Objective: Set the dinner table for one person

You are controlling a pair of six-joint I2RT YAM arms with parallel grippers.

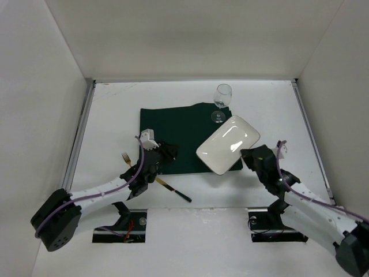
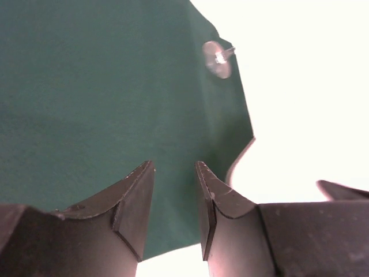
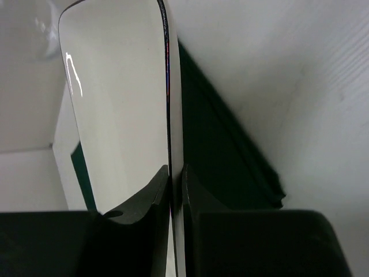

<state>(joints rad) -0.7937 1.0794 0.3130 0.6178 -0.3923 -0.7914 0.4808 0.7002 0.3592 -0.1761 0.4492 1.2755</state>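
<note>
A white rectangular plate (image 1: 228,144) is tilted over the right edge of the dark green cloth (image 1: 173,133) on the white dinner table (image 1: 115,109). My right gripper (image 1: 251,157) is shut on the plate's near right rim. In the right wrist view the plate (image 3: 115,104) stands edge-on between the closed fingers of my right gripper (image 3: 176,170), above the cloth (image 3: 225,161). My left gripper (image 1: 167,151) is open and empty over the cloth's near left part. It also shows in the left wrist view (image 2: 174,167), over the cloth (image 2: 98,86).
A wine glass (image 1: 222,101) stands upright at the cloth's far right corner; its foot (image 2: 217,59) shows in the left wrist view. A gold fork (image 1: 155,179) and a gold and black knife lie on the table under the left arm. White walls edge the table.
</note>
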